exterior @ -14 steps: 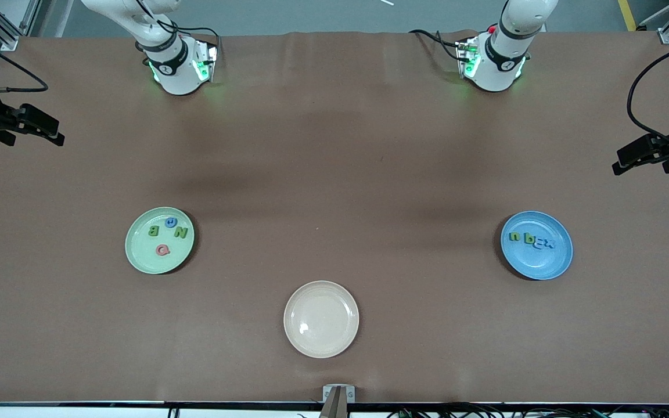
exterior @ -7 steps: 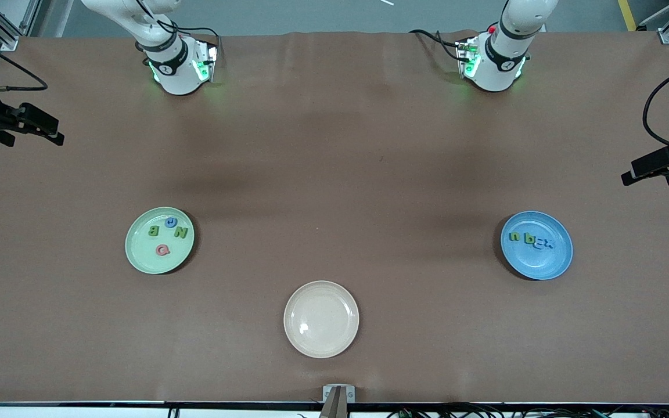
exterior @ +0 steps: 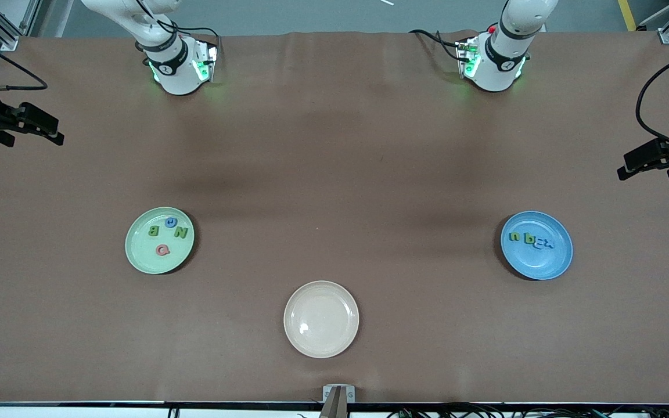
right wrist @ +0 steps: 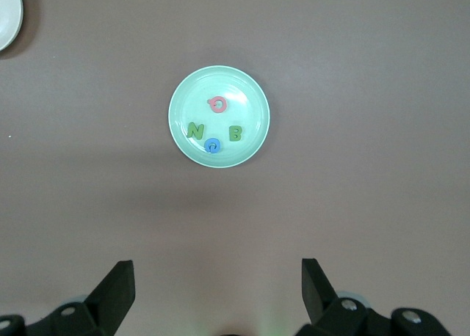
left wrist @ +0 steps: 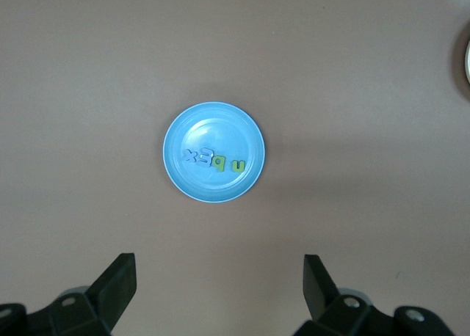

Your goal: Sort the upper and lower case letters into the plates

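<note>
A mint green plate (exterior: pixel 140 255) toward the right arm's end holds a pink Q (exterior: pixel 162 250), a green B (exterior: pixel 153 231), a green N (exterior: pixel 180 233) and a blue letter (exterior: pixel 171 222). A sky blue plate (exterior: pixel 538 266) toward the left arm's end holds a row of small green and blue letters (exterior: pixel 535 240). My right gripper (exterior: pixel 56 132) hangs open and empty high over its end of the table, looking down on the green plate (right wrist: pixel 192 105). My left gripper (exterior: pixel 628 165) hangs likewise, open and empty, with the blue plate (left wrist: pixel 213 123) below it.
A cream-beige plate (exterior: pixel 321 319) with nothing in it lies between the two plates, nearer to the front camera. Brown cloth (exterior: pixel 334 174) covers the whole table. The two arm bases (exterior: pixel 180 69) (exterior: pixel 494 64) stand along the edge farthest from the front camera.
The left gripper has swayed slightly at its end of the table. The right arm, the plates and the letters have not moved.
</note>
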### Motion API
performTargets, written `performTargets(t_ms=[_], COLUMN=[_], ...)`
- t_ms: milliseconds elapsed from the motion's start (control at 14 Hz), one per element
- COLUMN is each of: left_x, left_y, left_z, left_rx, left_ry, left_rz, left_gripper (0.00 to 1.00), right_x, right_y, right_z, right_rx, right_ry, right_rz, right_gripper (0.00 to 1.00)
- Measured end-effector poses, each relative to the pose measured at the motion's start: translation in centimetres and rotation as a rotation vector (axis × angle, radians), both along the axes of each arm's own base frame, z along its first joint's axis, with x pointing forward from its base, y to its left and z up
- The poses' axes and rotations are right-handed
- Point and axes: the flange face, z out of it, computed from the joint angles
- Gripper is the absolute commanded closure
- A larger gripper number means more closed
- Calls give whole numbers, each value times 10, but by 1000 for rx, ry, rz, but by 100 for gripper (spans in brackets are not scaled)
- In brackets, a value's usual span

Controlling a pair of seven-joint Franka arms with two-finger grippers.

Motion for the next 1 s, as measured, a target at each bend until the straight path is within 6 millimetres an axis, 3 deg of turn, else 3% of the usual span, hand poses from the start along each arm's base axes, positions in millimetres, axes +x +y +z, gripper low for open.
performTargets(t_ms=[430, 1003], left_x=[-6, -7], left_y=[-14, -11], left_z=[9, 8], left_rx=[41, 45], left_ry=[-15, -14], left_rz=[-4, 3], left_gripper=[0, 0], right_x=[0, 0], right_y=[0, 0], right_z=[0, -2], right_rx=[0, 0], right_ry=[1, 5], right_rz=[0, 0], right_gripper=[0, 0])
